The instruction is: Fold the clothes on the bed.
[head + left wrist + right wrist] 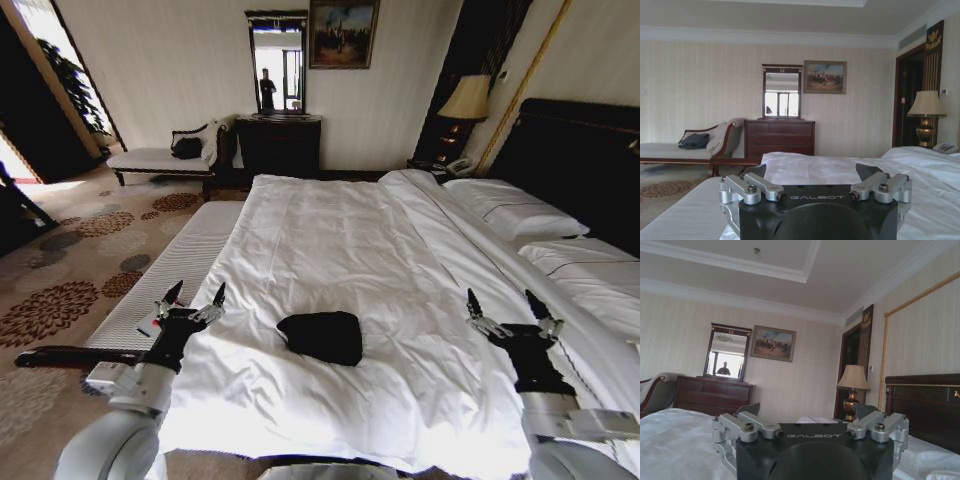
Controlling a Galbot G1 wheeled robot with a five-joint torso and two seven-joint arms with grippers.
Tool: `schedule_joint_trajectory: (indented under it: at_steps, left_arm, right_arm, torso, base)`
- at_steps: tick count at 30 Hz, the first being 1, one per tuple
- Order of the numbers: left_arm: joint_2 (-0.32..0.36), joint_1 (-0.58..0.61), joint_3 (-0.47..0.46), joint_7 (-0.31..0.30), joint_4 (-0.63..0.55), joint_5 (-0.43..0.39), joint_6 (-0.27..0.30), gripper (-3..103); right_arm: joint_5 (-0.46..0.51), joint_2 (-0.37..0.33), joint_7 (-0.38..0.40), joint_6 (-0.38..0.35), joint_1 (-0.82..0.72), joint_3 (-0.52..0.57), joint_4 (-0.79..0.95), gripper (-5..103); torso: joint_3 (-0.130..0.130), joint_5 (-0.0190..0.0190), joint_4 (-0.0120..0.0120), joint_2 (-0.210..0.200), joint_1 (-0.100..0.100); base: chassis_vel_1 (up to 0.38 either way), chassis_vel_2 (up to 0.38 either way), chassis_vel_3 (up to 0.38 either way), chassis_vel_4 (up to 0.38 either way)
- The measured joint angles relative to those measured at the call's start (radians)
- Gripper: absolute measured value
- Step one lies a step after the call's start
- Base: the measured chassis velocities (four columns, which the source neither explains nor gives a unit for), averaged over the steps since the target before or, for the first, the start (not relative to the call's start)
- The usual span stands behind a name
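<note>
The clothes [322,336], a black T-shirt, lie as a small folded bundle on the white duvet near the foot of the bed [340,240]. My left gripper [195,297] hovers to the bundle's left over the bed's edge, fingers spread open and empty. To the bundle's right, my right gripper [506,301] is held above the duvet, also open and empty. Neither touches the cloth. In the left wrist view my left gripper [810,175] points across the bed toward the far wall. My right gripper [807,412] shows open in the right wrist view.
A narrow white-cushioned bench [170,285] runs along the bed's left side. Pillows [515,210] and the dark headboard [585,165] are at the right. A chaise [165,155], a dresser with mirror [278,140] and a lamp [465,100] line the far wall. Patterned carpet lies at left.
</note>
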Motion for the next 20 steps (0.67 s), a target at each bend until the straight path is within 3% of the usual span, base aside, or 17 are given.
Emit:
schedule_joint_trajectory:
  at_steps: [4,20]
  left_arm:
    - [-0.002,-0.012,0.006,-0.021,0.022,-0.038,0.025,100]
    - [-0.003,-0.015,0.007,-0.023,0.026,-0.043,0.028,100]
  right_arm:
    - [-0.008,0.001,-0.013,-0.002,0.000,-0.007,-0.022,100]
    - [-0.005,-0.002,-0.015,-0.003,0.007,-0.012,-0.028,100]
  torso:
    - [0.000,0.0002,-0.0001,0.000,0.000]
    - [0.000,0.0002,-0.0002,0.000,0.000]
  base:
    - [0.000,0.000,0.000,0.000]
    - [0.000,0.000,0.000,0.000]
